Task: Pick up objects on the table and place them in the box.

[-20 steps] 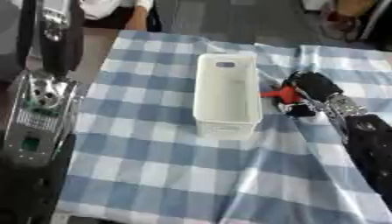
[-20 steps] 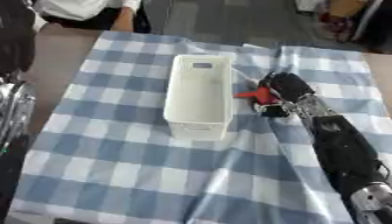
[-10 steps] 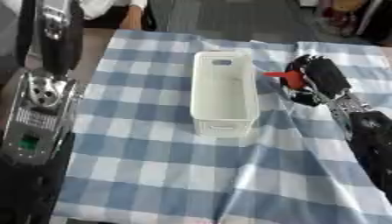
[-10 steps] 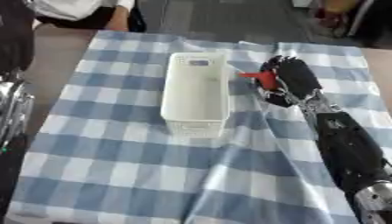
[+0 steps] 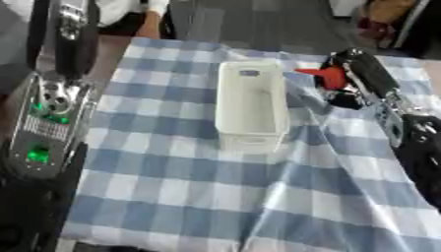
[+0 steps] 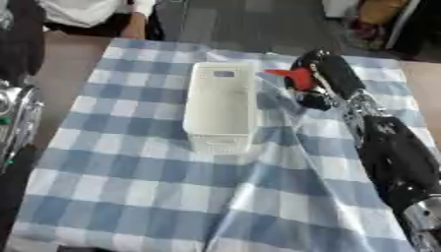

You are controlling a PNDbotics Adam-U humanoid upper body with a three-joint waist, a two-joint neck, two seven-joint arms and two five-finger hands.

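A long white box [image 6: 191, 108] stands open-topped in the middle of the blue-and-white checked cloth [image 6: 146, 187]. My right hand [image 6: 334, 74] hovers just right of the box's far end, its fingers curled round a small red object [image 6: 289, 77] that pokes out leftward toward the box rim. The black right forearm [image 6: 392, 157] runs down the right side. My left arm [image 5: 47, 113], silver and black with green lights, rises along the left edge. Its upper black part [image 5: 67, 29] does not show how the fingers stand.
The cloth has a raised fold [image 6: 284, 162] running from the box's right side toward the front. Bare brown table [image 6: 65, 64] shows left of the cloth. Dark floor lies beyond the far edge.
My right hand has risen off the cloth with the red object and moved toward the far end of the box. The box has stayed put.
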